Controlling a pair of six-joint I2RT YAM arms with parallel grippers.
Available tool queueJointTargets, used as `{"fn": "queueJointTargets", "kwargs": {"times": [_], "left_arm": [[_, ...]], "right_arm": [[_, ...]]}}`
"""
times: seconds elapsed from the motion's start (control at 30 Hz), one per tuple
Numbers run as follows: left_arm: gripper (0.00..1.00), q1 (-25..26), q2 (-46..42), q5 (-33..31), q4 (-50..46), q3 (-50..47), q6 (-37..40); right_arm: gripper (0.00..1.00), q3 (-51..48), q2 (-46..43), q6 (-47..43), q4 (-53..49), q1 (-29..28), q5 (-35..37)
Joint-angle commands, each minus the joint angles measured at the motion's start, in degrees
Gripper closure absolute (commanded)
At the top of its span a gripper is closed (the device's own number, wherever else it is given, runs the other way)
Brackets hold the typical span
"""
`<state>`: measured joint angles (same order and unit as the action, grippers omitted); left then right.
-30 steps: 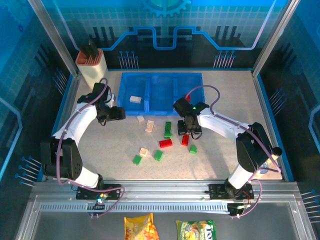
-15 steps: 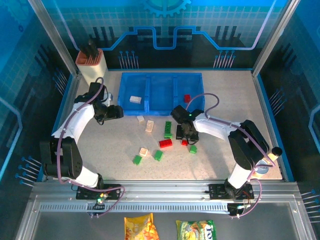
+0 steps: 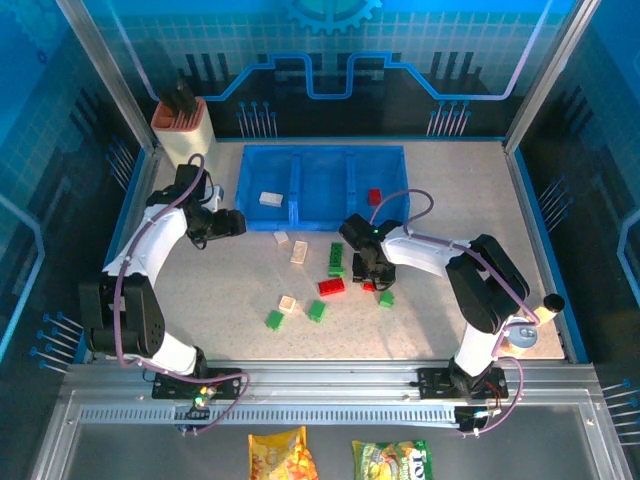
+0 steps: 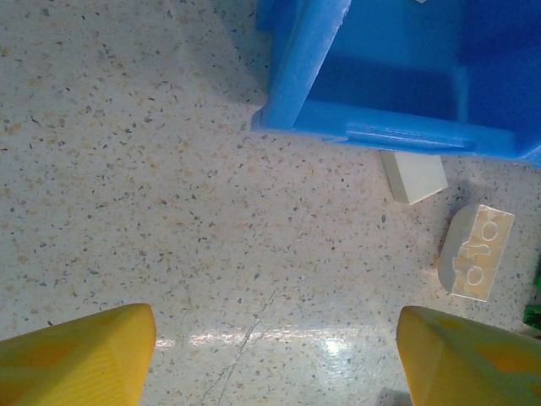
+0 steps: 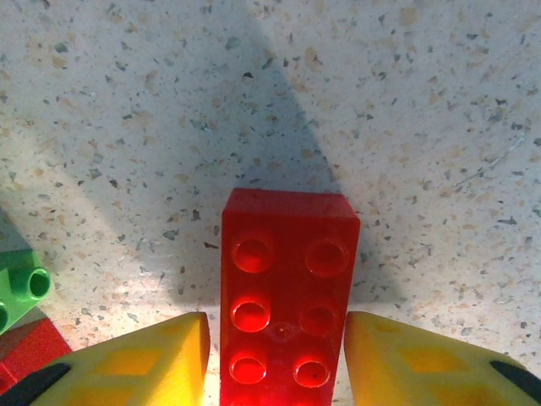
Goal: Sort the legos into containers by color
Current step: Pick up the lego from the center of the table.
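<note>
The containers [image 3: 325,190] are three joined blue bins at the back. A cream lego [image 3: 270,199] lies in the left bin and a red one [image 3: 374,196] in the right bin. My right gripper [image 3: 369,278] [image 5: 275,338] is down at the table, its jaws standing either side of a red lego [image 5: 287,288] with thin gaps, open. Loose on the table are a red lego [image 3: 331,286], green legos [image 3: 336,258] [image 3: 316,310] and cream legos [image 3: 299,251] [image 4: 475,251]. My left gripper [image 3: 235,222] [image 4: 275,355] hovers open and empty beside the bins' front left corner [image 4: 296,85].
A beige holder with an orange rim [image 3: 185,125] stands at the back left. More green legos [image 3: 274,319] [image 3: 386,297] and a cream one [image 3: 288,303] lie toward the front. Two snack bags [image 3: 282,455] lie below the rail.
My right gripper has dropped over the red lego and its jaws have narrowed around it. The left gripper has drifted slightly back and stays open.
</note>
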<state>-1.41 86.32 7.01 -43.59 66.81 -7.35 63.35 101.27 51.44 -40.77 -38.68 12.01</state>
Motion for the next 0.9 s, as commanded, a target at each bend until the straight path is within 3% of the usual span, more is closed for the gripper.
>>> {"fn": "queueJointTargets", "kwargs": {"times": [0.0,0.87], "left_arm": [[0.24,-0.57,0.34,1.7,-0.01,0.52,0.46],[0.24,-0.66,0.72,2.22,-0.17,0.84,0.34]], "right_arm": [[0.54,0.61,1.23,0.33,-0.28,-0.92,2.05],[0.64,1.94,-1.4,-0.67,-2.52,-1.18,3.63]]}}
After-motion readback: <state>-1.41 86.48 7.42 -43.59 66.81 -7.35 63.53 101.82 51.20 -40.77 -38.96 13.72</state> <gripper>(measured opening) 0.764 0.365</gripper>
